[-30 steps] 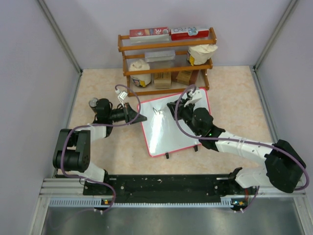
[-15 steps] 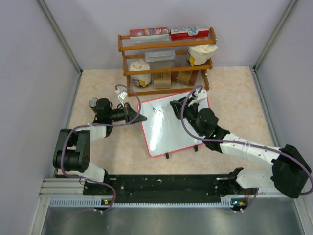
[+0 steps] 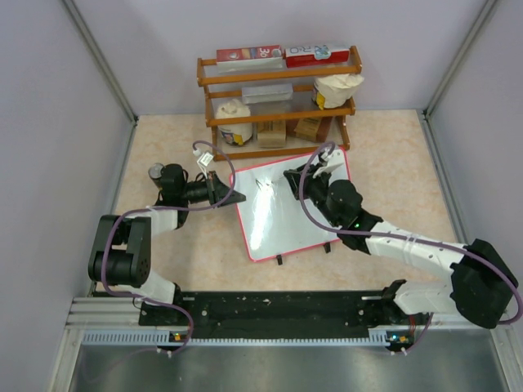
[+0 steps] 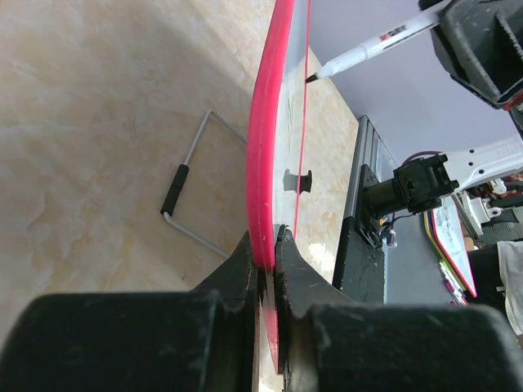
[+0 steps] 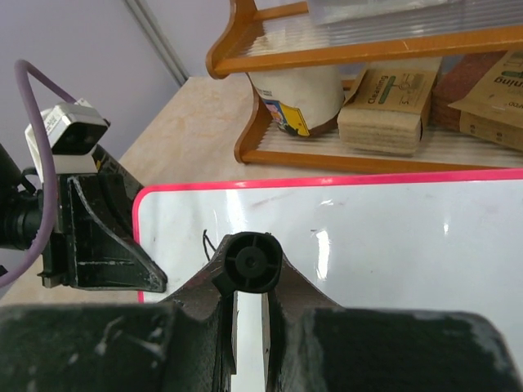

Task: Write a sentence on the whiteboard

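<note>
The whiteboard (image 3: pixel 286 214), a white panel in a thin red frame, lies tilted on the table. My left gripper (image 3: pixel 232 198) is shut on its left edge, and the left wrist view shows the red rim (image 4: pixel 265 122) pinched between the jaws of that gripper (image 4: pixel 268 245). Over the board's far part, my right gripper (image 3: pixel 296 181) is shut on a black-tipped marker (image 4: pixel 368 55). The marker's tip is just above the white surface. Its black rear end (image 5: pixel 247 263) fills the right gripper (image 5: pixel 248 273). A few thin black strokes of the sentence (image 5: pixel 206 242) show near the board's top left corner.
A wooden rack (image 3: pixel 278 102) with boxes, jars and a bag stands just behind the board. Under the board's left side lies a bent wire stand with a black sleeve (image 4: pixel 184 196). Enclosure walls close in the left, right and back, and the arm rail (image 3: pixel 270 314) runs along the near edge.
My right gripper, with the marker, has shifted slightly right and away along the board's far part. The left gripper and the board have not moved.
</note>
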